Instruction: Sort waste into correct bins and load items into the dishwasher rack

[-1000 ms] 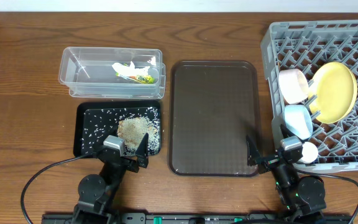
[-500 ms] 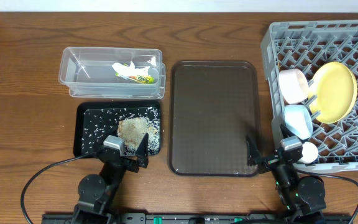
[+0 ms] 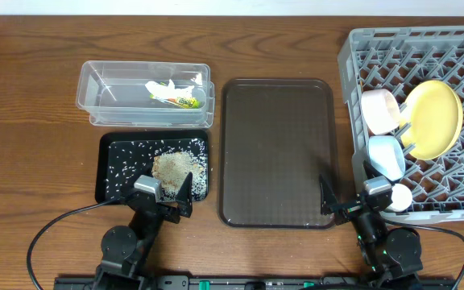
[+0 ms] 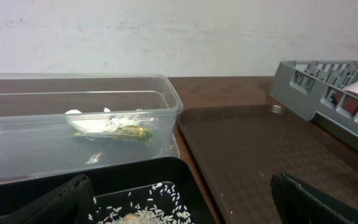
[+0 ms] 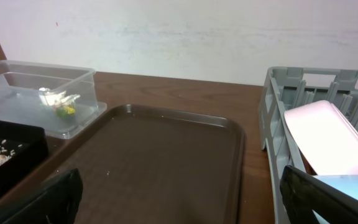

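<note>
Covering shallow black tray point(image 3: 104, 190): grainy beige crumbs point(image 3: 174, 167).

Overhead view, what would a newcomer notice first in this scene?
Probably the yellow plate standing on edge in the grey rack at the right, with bowls beside it. Next, the heap of rice crumbs in the black tray at lower left, and the packet and paper scrap in the clear tub just beyond it. The brown tray in the middle looks bare.
</note>
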